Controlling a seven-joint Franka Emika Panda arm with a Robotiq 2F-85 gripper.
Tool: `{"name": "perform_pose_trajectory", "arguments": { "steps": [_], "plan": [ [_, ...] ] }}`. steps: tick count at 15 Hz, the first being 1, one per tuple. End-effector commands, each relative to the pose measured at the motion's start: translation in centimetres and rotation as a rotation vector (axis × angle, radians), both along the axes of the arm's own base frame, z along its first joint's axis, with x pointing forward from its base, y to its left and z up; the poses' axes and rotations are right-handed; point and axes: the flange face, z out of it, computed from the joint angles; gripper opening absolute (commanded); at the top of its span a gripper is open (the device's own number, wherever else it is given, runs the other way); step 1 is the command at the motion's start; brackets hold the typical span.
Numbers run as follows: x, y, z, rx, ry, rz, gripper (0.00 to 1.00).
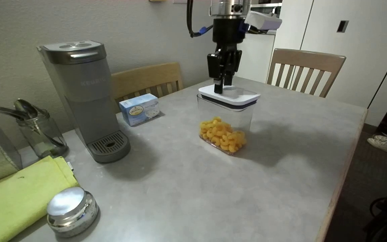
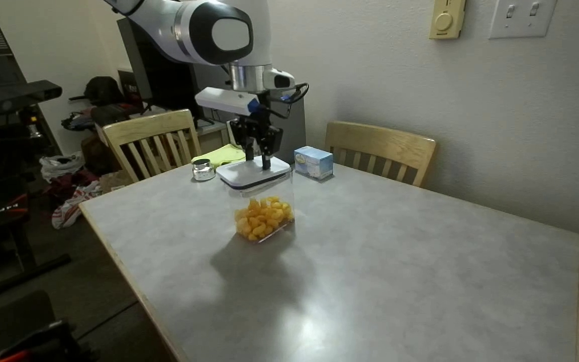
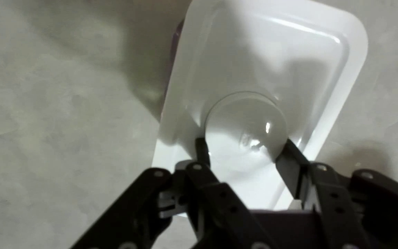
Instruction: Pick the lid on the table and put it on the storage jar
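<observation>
The fingers [image 3: 292, 169] stand partway apart, one against each side of the round knob [image 3: 245, 124] at the middle of the lid [image 3: 254, 76], so they appear to hold the lid by that knob. It is probably the handiest place to grip: the white plate looks broad, and a central hold leaves its whole edge free to meet the rim.

The lid is over the mouth of the jar [image 1: 227, 116], its long side running roughly along the jar's. A dark seal [image 1: 228, 105] shows beneath the white top; whether it already sits inside the clear rim or just above it is not plain. In an exterior view the lid [image 2: 242, 173] looks shifted a little to one side, which may be only the angle.

The jar stands upright on the bench [image 1: 186, 188], with pasta [image 1: 222, 134] in its lower part; that weight should help steady it. What seems left is to square the lid, press it down and let go; a skewed edge could catch the rim.

Farther off, the coffee machine [image 1: 84, 87] and the tea box [image 1: 140, 109] stand toward the wall, well apart from the jar, which gives the arm [image 2: 204, 30] room to work from above.
</observation>
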Motion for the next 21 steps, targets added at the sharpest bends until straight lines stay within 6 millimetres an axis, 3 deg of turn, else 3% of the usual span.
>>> {"name": "perform_pose_trajectory", "arguments": {
  "steps": [1,9,21],
  "plan": [
    [-1.2,0.3,-0.1,0.026,-0.017,0.067,0.27],
    [-1.1,0.1,-0.3,0.028,-0.043,0.162,0.27],
    [-1.5,-0.8,-1.7,0.085,-0.134,0.039,0.27]
  ]
}}
